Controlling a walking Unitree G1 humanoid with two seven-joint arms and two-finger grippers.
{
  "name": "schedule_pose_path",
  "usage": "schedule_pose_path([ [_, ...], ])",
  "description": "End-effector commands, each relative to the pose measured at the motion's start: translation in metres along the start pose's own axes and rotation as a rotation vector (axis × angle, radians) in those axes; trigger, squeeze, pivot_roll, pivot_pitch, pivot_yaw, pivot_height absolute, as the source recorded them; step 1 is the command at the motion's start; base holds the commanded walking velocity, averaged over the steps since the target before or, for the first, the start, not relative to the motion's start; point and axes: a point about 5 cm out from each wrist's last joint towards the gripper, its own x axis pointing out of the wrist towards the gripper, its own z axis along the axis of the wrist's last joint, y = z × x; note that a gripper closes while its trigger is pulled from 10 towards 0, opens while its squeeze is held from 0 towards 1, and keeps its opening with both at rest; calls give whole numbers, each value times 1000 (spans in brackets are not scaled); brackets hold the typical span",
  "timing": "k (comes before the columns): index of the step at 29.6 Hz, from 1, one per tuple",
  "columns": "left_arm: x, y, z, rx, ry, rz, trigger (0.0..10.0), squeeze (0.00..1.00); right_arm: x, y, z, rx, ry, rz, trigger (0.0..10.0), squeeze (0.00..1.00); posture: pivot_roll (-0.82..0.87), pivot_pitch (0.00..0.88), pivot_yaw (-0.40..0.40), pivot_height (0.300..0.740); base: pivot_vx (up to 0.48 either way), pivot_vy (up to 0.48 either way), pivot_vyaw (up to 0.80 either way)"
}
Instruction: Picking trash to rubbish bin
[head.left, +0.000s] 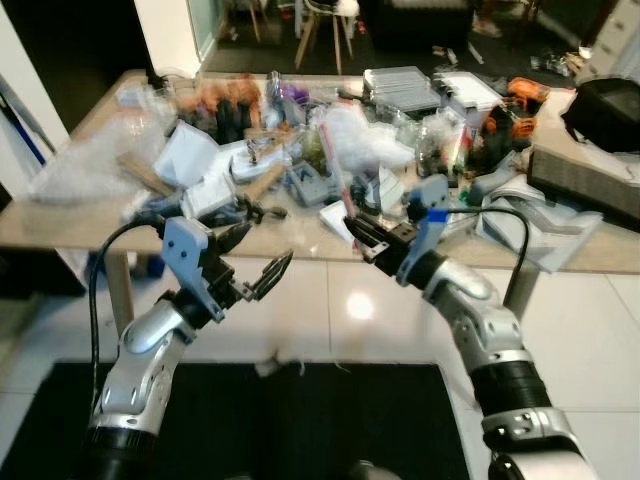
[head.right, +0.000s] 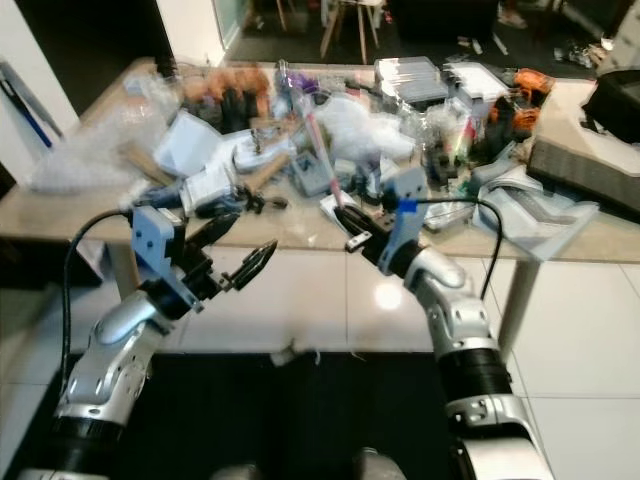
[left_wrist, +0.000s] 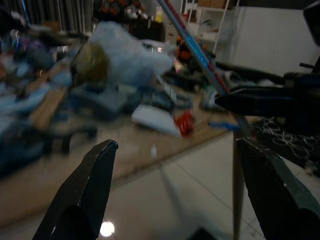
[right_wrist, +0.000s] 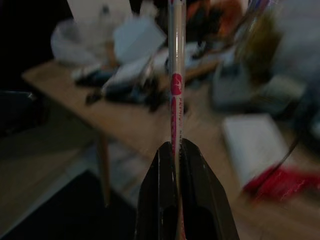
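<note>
- The right end effector (right_wrist: 175, 150) is clenched on a thin white stick (right_wrist: 176, 75) with red print on it.
- The stick passes between the two black fingers (right_wrist: 200, 180) and runs straight on past the tips, over the worktop (head.left: 300, 235).
- In the head views the right end effector (head.right: 352, 228) is at the front edge of the worktop, just beside a white packet (head.left: 338, 218).
- In the right eye view the stick (head.right: 318, 150) rises up from the right end effector, tilted a little to the robot's left, over the clutter.
- The left end effector (head.left: 258, 255) is released: its two fingers stand well apart and hold nothing.
- It hovers in front of the worktop edge, over the white floor tiles (head.left: 330, 320), left of the right end effector.
- In the left wrist view the fingers (left_wrist: 87, 185) are wide open, and the stick (left_wrist: 197, 50) crosses between them as a slanted line.
- The worktop is crowded with clear plastic bags (head.left: 90, 165), white paper (head.left: 190, 155), orange and black tools (head.left: 525, 95) and grey boxes (head.left: 400, 88); many of these are blurred.
- A crumpled clear bag (left_wrist: 125, 50) lies on the worktop ahead of the left end effector.
- A black mat (head.left: 300, 420) lies on the floor in front of the robot.
- A small scrap (head.left: 268, 366) lies at the far edge of the mat; what it is cannot be told.
</note>
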Motion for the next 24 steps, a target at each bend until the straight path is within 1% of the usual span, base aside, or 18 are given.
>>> schedule_pose_path([
  [1,1,0,0,10,-1,-2,10000,0,3,3,1,-14,-9,13,10000,0,35,0,-41,740,-341,0,0],
  [16,3,-2,-2,12,5,-16,10000,0,4,2,-3,-21,-1,9,10000,0,36,0,-42,740,-335,0,0],
  [24,4,-6,-5,7,9,-27,10000,0,4,1,-3,-23,-3,10,10000,0,35,0,-43,740,-334,0,0],
])
